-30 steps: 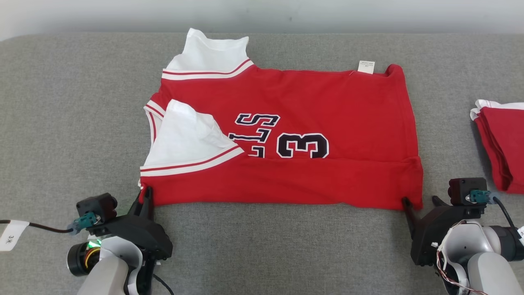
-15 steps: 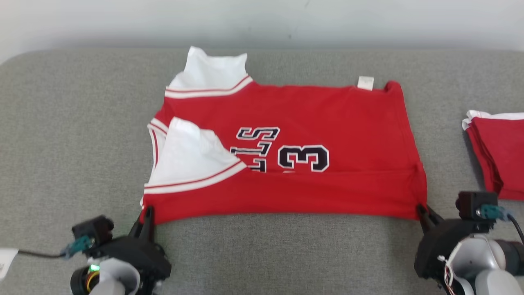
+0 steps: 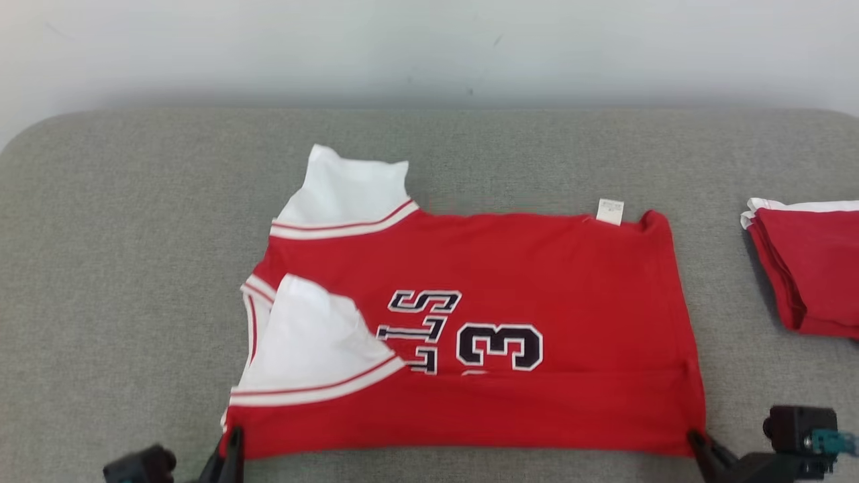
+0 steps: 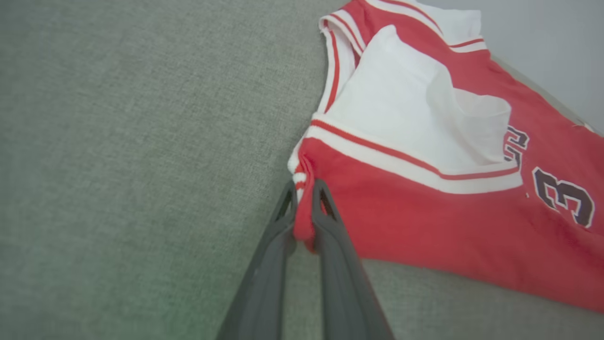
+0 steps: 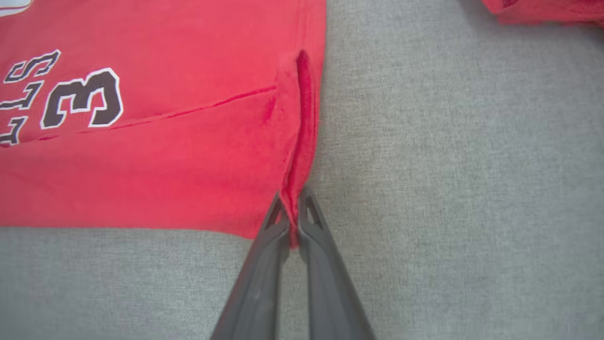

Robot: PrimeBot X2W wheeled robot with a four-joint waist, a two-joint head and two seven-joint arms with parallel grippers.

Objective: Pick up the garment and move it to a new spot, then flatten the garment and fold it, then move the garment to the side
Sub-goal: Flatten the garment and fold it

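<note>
The left gripper [image 4: 304, 188] has its two dark fingers pressed together on the near left corner of the garment [image 3: 537, 282], with a bunched ridge of red cloth and striped trim squeezed between the tips. The right gripper [image 5: 291, 197] is likewise pinched shut on the near right corner, where only a thin upright pleat of fabric sits between its fingers. The garment, a red jersey with dark lettering and a number three, lies spread on the grey cushion [image 3: 134, 235], roughly central and close to the robot. Its near edge is turned over in a band that covers the bottom of the lettering, so this looks like a lengthwise fold in progress. From here, the weakest point seems to be the right-hand hold: so little cloth is caught that a quick lift or a pull against the textured upholstery could tug it free and drop that corner. If the two arms rise or travel unevenly, the fold line would skew. The white flap [image 3: 315, 342] lying loose near the left corner could flop or crease under the next layer. The folded red pile [image 3: 812, 268] off to the right sits near enough that a wide swing of the right arm might disturb it.
</note>
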